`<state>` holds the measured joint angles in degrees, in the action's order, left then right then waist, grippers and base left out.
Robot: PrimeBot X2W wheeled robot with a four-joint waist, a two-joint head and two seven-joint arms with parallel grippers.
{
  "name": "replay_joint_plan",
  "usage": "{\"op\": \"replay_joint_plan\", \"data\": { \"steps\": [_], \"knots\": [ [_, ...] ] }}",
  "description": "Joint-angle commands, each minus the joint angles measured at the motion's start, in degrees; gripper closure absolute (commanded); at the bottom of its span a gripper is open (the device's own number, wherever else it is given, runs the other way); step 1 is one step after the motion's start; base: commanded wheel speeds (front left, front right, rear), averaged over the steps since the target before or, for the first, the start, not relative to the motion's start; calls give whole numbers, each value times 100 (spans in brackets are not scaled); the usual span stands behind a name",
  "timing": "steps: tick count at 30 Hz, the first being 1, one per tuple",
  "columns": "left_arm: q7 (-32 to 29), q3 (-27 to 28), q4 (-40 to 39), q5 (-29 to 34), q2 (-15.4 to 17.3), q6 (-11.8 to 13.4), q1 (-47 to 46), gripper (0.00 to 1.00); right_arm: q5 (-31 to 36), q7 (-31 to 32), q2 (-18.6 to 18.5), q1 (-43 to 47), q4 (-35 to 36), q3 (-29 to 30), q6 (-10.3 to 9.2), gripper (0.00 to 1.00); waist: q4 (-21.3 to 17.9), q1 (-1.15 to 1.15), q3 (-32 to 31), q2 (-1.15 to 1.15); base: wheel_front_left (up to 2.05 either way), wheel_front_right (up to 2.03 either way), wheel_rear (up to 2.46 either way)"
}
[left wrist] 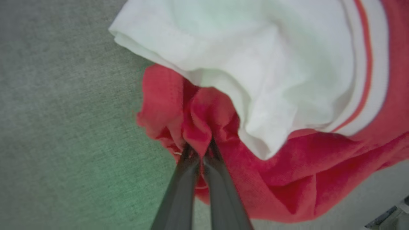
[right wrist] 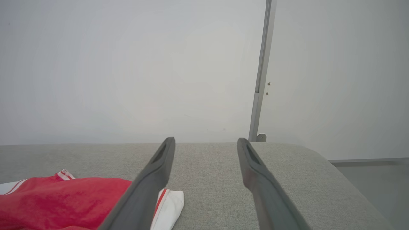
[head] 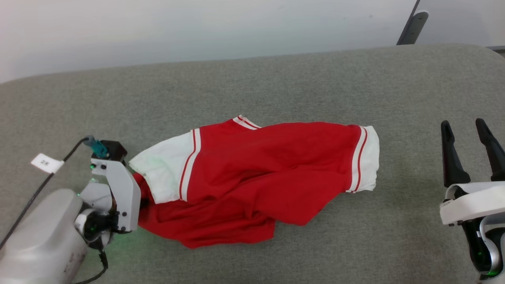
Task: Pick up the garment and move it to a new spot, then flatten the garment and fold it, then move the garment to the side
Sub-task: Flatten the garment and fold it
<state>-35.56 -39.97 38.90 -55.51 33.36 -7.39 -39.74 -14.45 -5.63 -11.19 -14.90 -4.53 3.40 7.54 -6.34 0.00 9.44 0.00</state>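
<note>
Grey padded table [head: 276,79], with the shirt [head: 256,165] crumpled across the middle of it. I'd say this is the pick-up step. The left gripper [left wrist: 199,150] is pinched tight on a bunch of red cloth at the shirt's left edge, just under the white sleeve [left wrist: 255,64]. The right gripper [head: 462,122] is wide open and empty, well off to the right. The next move probably needs a clean lift and carry without that bunch slipping.

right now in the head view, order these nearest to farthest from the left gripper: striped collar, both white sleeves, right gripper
1. left-side white sleeve, beside the left gripper pinching the garment
2. striped collar, mid far edge
3. right-side white sleeve, the other end
4. right gripper, open, far right, off the garment
</note>
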Motion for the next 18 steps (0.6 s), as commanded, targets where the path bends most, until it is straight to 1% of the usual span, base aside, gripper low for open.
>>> {"op": "replay_joint_plan", "data": {
  "steps": [1, 8, 11, 18],
  "knots": [
    [-188, -107, 115, -137, -26, -10, -6, 100, -7, -24, 1, -30, -17, 62, -9, 0, 70, 0, -22, 0, 0, 0, 0],
    [-719, -203, -25, -552, -95, -10, -199, 100, 45, 31, 25, 4, 9, 127, -10, 0, 255, 0, -123, 0, 0, 0, 0],
    [-887, -257, -230, -629, -144, -10, -197, 100, 45, 42, 29, -1, 23, 96, -10, 0, 316, 0, -165, 0, 0, 0, 0],
    [-1254, -387, -887, -782, -257, 138, 79, 100, 52, 57, 35, 45, 67, 51, -10, 0, 403, 0, -271, 0, 0, 0, 0]
  ]
}}
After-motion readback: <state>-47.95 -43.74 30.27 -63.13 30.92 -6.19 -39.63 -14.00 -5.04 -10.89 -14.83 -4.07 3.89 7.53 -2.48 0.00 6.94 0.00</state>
